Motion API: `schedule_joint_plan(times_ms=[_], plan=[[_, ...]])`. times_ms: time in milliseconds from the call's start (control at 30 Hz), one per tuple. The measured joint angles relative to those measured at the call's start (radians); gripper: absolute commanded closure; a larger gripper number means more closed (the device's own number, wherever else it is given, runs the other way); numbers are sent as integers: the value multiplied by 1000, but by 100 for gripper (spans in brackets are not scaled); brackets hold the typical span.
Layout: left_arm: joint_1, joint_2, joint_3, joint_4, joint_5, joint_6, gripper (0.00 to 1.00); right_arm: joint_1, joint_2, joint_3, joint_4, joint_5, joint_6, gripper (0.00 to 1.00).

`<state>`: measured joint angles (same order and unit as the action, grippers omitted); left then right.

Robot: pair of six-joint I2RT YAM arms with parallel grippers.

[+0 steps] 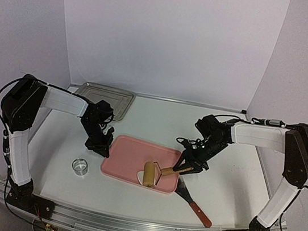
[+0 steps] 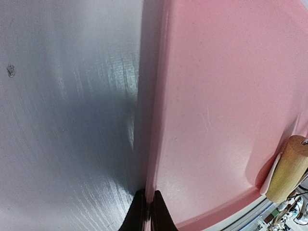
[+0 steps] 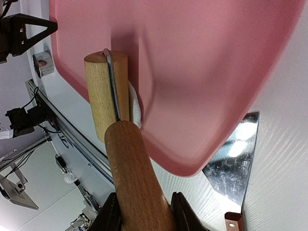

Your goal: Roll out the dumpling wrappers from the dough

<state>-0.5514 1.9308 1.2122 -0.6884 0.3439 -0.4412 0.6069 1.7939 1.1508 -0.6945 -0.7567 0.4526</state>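
Right gripper (image 3: pixel 142 211), at the bottom of its wrist view, clamps the wooden handle of the roller (image 3: pixel 108 94) between narrowly set fingers. The drum rests on the white dough (image 3: pixel 136 103) at the lower edge of the pink tray (image 3: pixel 202 57), so the dough only partly shows. Left gripper (image 2: pixel 147 214) has its jaws pressed together at the tray's left rim; whether it pinches the rim is unclear. A scraper (image 1: pixel 192 202) lies lower right of the tray, a cutter (image 1: pixel 80 166) lower left and a pan (image 1: pixel 106 96) upper left.
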Motion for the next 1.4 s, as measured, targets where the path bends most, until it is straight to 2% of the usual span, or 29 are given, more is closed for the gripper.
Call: schedule_joint_plan(times_ms=[1400], plan=[[0,-34,-44,26,-15,-4,100,-57,-50,-4,-164,52,-34,100]])
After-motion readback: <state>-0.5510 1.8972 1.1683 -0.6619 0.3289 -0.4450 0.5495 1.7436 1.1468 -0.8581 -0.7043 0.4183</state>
